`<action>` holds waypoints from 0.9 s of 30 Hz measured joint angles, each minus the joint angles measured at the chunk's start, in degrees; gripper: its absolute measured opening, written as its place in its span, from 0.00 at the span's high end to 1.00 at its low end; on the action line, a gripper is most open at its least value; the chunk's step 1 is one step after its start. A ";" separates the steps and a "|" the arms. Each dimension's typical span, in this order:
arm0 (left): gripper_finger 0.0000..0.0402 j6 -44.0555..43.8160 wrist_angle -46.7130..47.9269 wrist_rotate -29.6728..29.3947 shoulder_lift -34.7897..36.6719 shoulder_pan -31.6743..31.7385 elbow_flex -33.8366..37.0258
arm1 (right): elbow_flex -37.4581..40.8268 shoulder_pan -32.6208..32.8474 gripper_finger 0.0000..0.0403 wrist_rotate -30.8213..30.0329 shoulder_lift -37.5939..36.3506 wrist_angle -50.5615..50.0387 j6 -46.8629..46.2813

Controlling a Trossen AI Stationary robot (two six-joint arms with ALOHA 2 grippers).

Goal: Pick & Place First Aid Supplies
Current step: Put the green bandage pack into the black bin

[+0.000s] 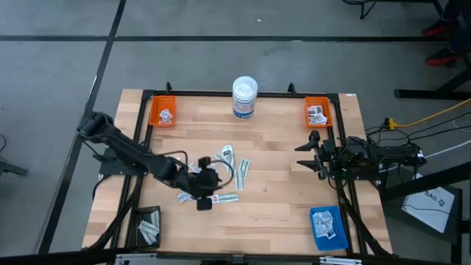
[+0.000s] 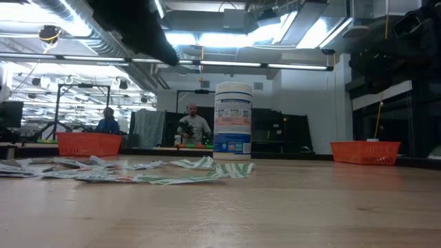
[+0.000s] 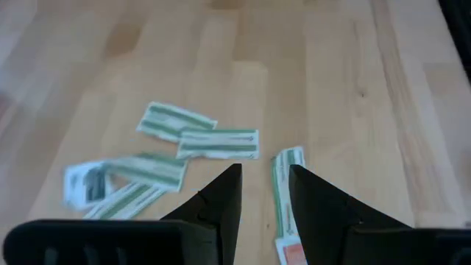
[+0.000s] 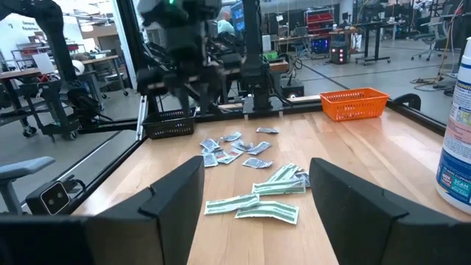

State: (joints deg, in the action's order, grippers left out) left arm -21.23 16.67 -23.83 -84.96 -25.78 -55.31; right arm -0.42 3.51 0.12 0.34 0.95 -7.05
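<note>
Wooden counter (image 1: 280,199) carries the first aid supplies (image 1: 229,163) scattered mid-counter, left of centre. Left tool (image 1: 204,200) hovers well above the packets, fingers (image 3: 221,195) slightly parted, gripping nothing. Right tool (image 1: 312,154) waits at the right edge, fingers wide apart, empty.

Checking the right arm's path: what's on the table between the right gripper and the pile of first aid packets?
High view: only bare wood lies between the right gripper and the first aid packets; the right wrist view agrees.

Even overhead light, soft shadows; ceiling glare in low view; left wrist view blurred
</note>
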 joint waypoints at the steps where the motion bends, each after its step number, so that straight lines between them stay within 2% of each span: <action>1: 0.73 1.21 -0.73 0.06 -0.96 -0.32 0.00 | 0.02 -0.02 0.39 0.02 0.02 0.00 -0.02; 6: 0.73 4.84 -6.91 1.89 -6.48 -1.94 0.00 | 0.00 0.00 0.39 0.03 0.00 0.02 -0.01; 14: 0.74 9.36 -16.06 1.61 -14.33 -3.95 0.00 | 0.00 -0.01 0.39 0.01 0.02 0.00 -0.01; 27: 0.71 10.68 -29.80 2.95 -24.05 -0.41 -0.07 | 0.00 0.00 0.39 0.00 0.00 0.02 0.00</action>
State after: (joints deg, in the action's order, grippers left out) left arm -10.55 -13.13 -20.88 -109.00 -26.20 -55.37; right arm -0.43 3.51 0.12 0.34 0.97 -7.05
